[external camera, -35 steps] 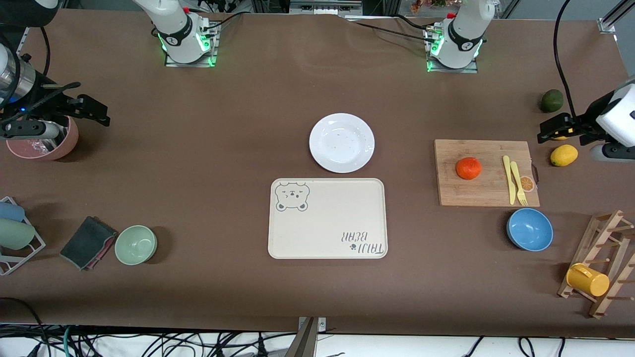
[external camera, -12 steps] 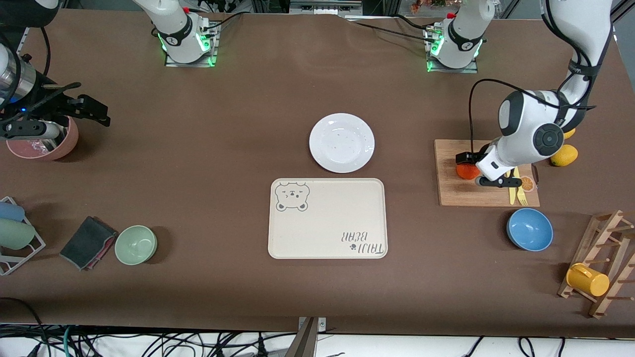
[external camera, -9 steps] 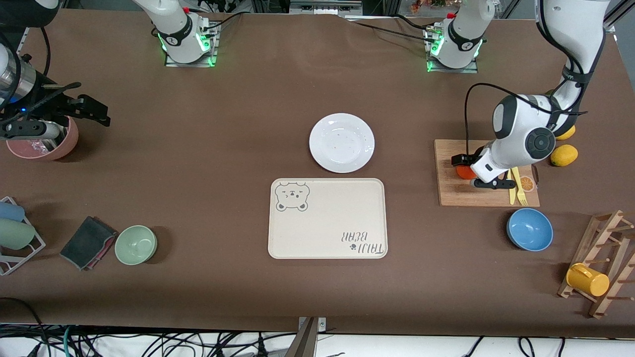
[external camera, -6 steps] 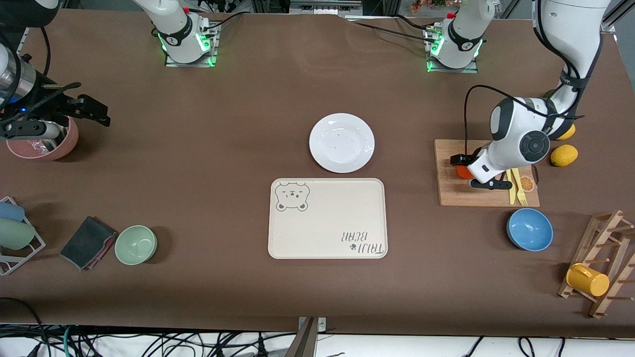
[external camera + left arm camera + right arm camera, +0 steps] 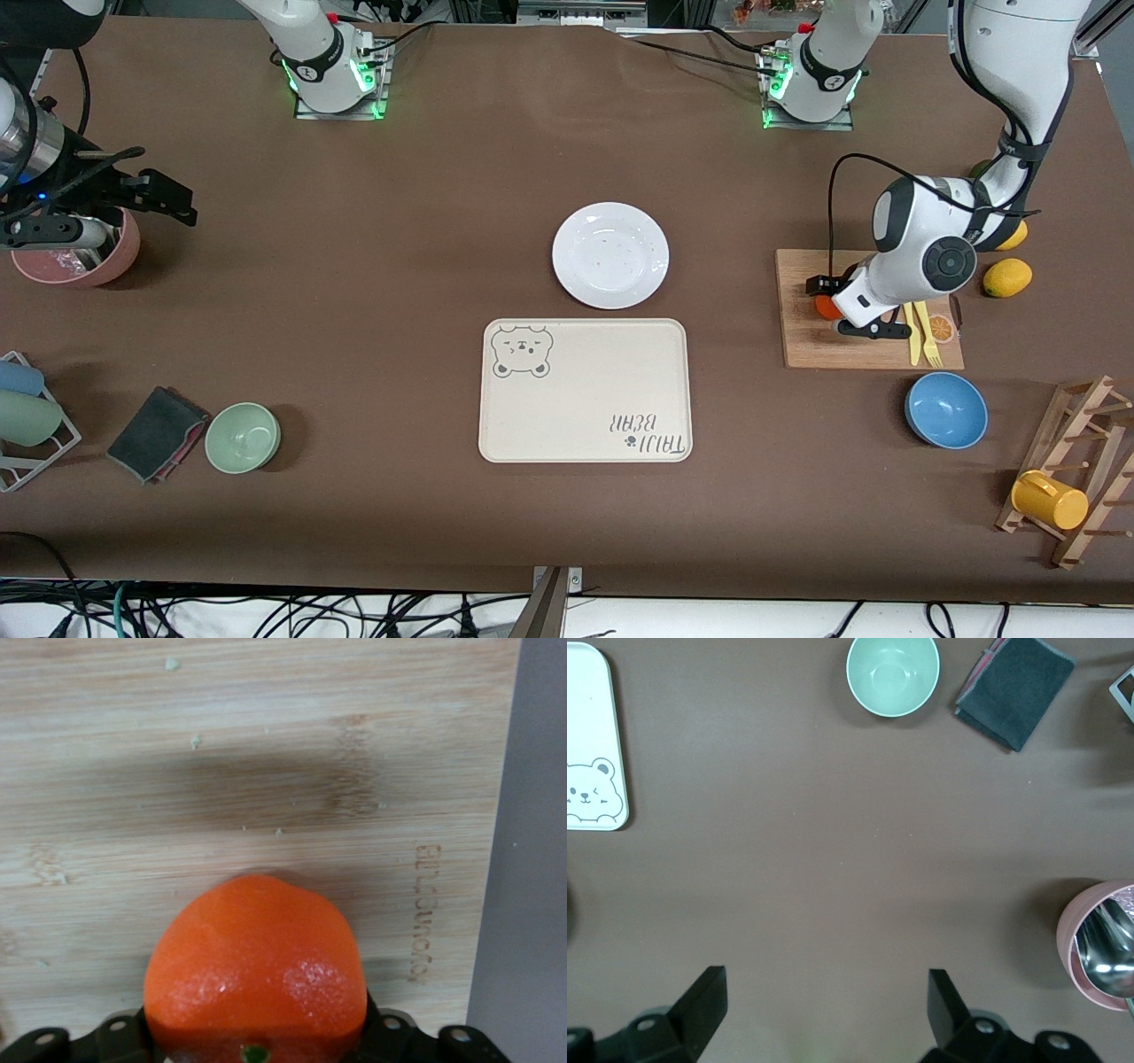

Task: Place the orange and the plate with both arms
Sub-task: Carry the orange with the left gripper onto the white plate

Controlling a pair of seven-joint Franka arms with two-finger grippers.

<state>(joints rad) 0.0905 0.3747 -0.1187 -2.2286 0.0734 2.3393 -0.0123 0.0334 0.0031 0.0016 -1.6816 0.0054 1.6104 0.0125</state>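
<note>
My left end effector [image 5: 849, 307] has come down onto the cutting board [image 5: 802, 346] at the left arm's end of the worktop [image 5: 399, 266]; approx 3 s ago it was parked off by the lemons w/ the orange [image 5: 827, 307] sitting free. Over the last sec it's only crept a bit, so I judge the approach is done. In the left wrist view the orange [image 5: 255, 970] fills the gap between my fingers, both flanking it, on the board [image 5: 266, 753]. Whether they're actually clamped yet I can't tell; the fruit looks to be resting on the wood, not lifted. Plate [image 5: 610, 255] hasn't moved: mid-worktop, just beside the bear tray [image 5: 585, 390] and farther from the front cam than it, well apart from the orange. My right end effector [image 5: 824, 997] waits released, fingers spread, over bare worktop by the pink bowl [image 5: 75, 252] at the right arm's end. Meaning: orange pick is about to happen, plate step not started. Next, I'd judge: squeeze, lift, carry toward the plate.
</note>
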